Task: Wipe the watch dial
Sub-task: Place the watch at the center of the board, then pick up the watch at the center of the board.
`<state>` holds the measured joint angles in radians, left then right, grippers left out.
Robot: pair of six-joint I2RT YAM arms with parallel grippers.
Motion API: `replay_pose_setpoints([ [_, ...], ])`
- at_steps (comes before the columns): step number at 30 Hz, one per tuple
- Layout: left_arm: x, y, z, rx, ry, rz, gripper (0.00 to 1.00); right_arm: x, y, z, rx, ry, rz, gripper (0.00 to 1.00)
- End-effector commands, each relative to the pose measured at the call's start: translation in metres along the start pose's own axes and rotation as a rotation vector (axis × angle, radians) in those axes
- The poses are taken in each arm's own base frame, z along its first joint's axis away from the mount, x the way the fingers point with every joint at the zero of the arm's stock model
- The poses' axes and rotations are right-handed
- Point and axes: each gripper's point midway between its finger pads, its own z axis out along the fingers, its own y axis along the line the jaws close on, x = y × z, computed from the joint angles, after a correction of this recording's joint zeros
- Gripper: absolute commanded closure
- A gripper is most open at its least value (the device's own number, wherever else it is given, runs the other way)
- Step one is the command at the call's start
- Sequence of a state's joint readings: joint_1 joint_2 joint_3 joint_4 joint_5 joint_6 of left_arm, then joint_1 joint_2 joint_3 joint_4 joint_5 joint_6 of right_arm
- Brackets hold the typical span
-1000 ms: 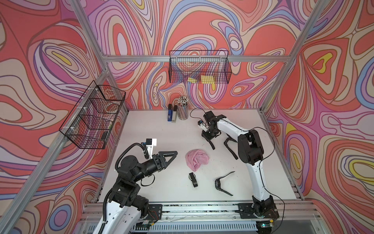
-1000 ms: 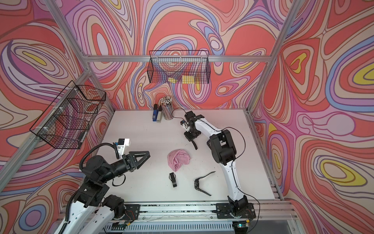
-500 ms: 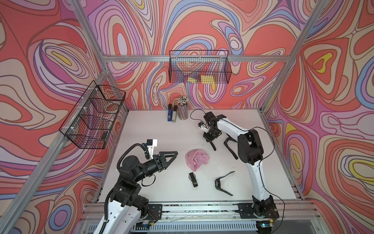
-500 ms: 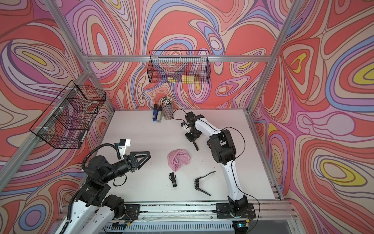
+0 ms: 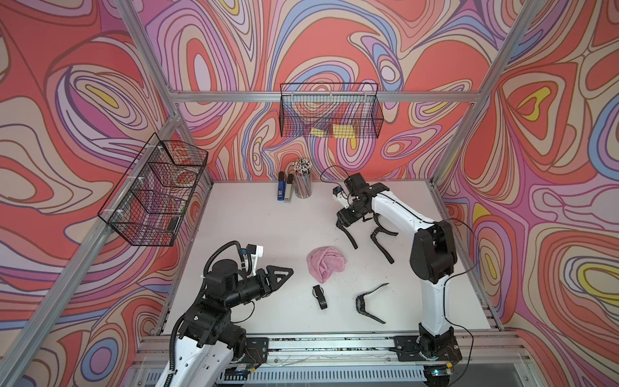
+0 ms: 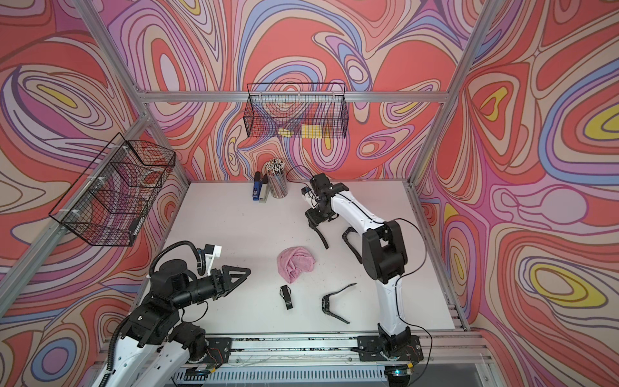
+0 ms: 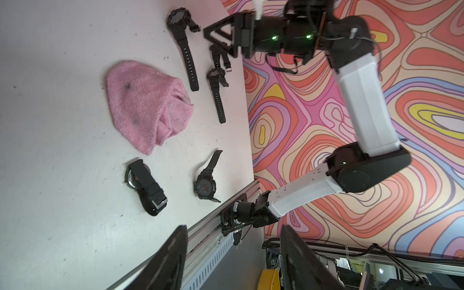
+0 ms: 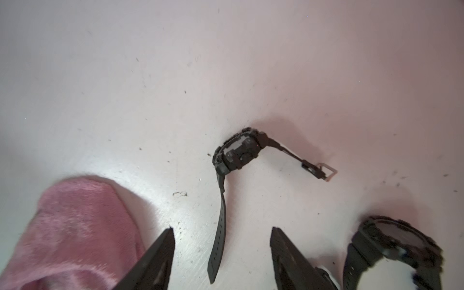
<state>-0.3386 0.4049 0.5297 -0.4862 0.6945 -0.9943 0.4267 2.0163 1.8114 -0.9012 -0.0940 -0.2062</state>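
Pink cloth (image 5: 326, 268) lies crumpled mid-way across the table (image 5: 251, 217), a black watch (image 8: 236, 153) rests free just beyond it under the right gripper (image 8: 222, 229), jaws apart and empty, while the left gripper (image 7: 233, 226) hovers open, holding nothing.

No text readable — none anywhere.

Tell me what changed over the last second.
The right gripper opened, apparently letting go of a watch that now lies free on the table. The left gripper moved down and is open and empty. The cloth stayed put.
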Motion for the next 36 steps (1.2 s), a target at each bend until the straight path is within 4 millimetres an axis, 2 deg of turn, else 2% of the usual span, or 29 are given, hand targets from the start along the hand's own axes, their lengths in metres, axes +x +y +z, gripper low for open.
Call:
replay_pose_setpoints([
  [1,0.022,0.041,0.003,-0.113,0.055,-0.016,0.39,-0.007,0.013,-0.035,-0.039,-0.112,0.069,0.35],
  [4,0.029,0.051,0.006,-0.130,0.073,-0.023,0.39,0.010,0.023,-0.057,-0.062,-0.156,0.156,0.36],
  [8,0.032,0.058,0.014,-0.156,0.095,-0.007,0.39,0.049,0.047,-0.077,-0.063,-0.173,0.257,0.36],
  [15,0.043,0.065,0.048,-0.198,0.193,0.052,0.39,0.120,0.086,-0.096,0.020,-0.084,0.373,0.41],
  [18,0.049,0.063,0.063,-0.197,0.227,0.089,0.39,0.144,0.087,-0.102,0.035,-0.088,0.455,0.41],
  [20,0.059,0.062,0.072,-0.202,0.267,0.108,0.39,0.154,0.081,-0.107,0.059,-0.117,0.510,0.41],
  [23,0.073,0.056,0.086,-0.194,0.327,0.149,0.39,0.169,0.081,-0.108,0.069,-0.081,0.555,0.41],
  [26,0.079,0.054,0.093,-0.196,0.350,0.165,0.39,0.184,0.097,-0.099,-0.010,-0.018,0.606,0.45],
  [29,0.075,0.052,0.097,-0.176,0.317,0.151,0.39,0.201,0.108,-0.091,-0.049,0.020,0.655,0.49],
  [36,0.070,0.044,0.092,-0.144,0.275,0.163,0.39,0.229,0.115,-0.089,-0.070,0.060,0.796,0.52],
])
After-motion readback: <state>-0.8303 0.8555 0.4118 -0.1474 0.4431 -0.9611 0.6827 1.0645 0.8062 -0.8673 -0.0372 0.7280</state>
